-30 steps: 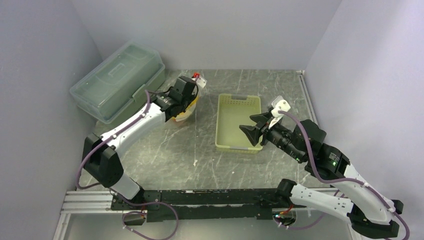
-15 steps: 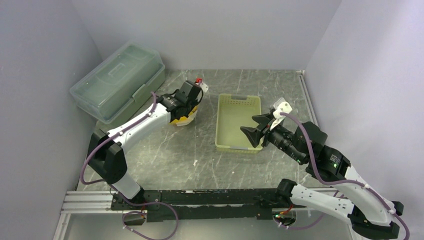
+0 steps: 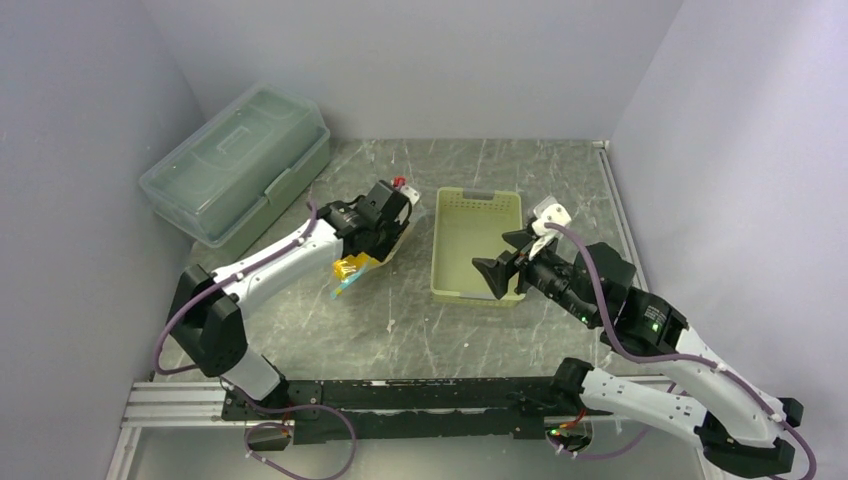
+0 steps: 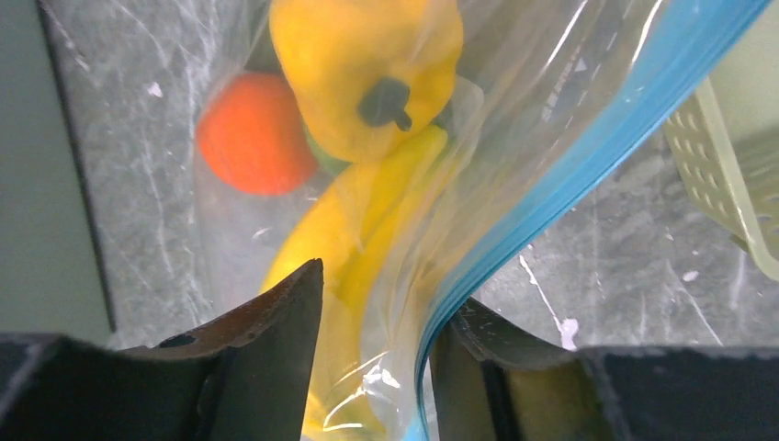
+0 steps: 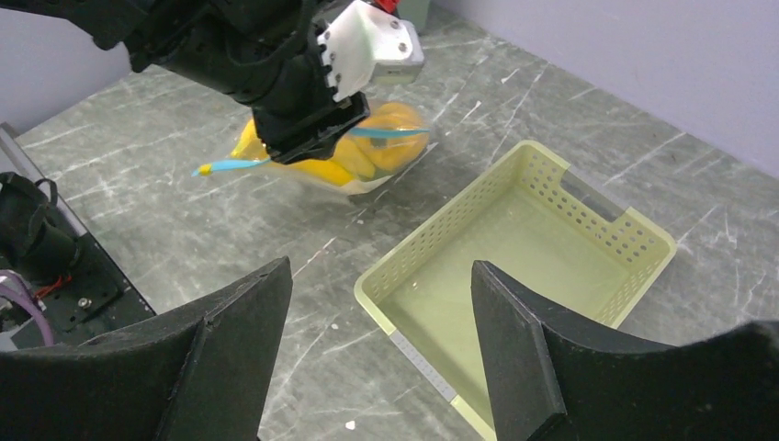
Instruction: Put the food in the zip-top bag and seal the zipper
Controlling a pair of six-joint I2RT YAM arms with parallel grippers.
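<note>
The zip-top bag [image 3: 352, 270] lies on the table left of the basket, with the food inside it. In the left wrist view I see an orange [image 4: 255, 133], a yellow pepper-like piece [image 4: 367, 64] and a banana [image 4: 340, 220] through the plastic. The teal-blue zipper [image 4: 588, 156] runs along the bag's edge and also shows in the right wrist view [image 5: 220, 166]. My left gripper [image 4: 377, 367] is opening on the bag at the zipper strip; in the top view it [image 3: 378, 238] is right above the bag. My right gripper [image 3: 505, 260] is open and empty above the basket's near edge.
The pale yellow-green perforated basket [image 3: 475, 245] stands empty at the middle of the table and shows in the right wrist view [image 5: 514, 266]. A large translucent lidded storage box [image 3: 235, 160] sits at the back left. Walls close the table on three sides.
My left gripper has moved nearer and a little right, pulling the bag with it. The bag's teal strip now sticks out toward the near left. My right gripper has shifted slightly left.
</note>
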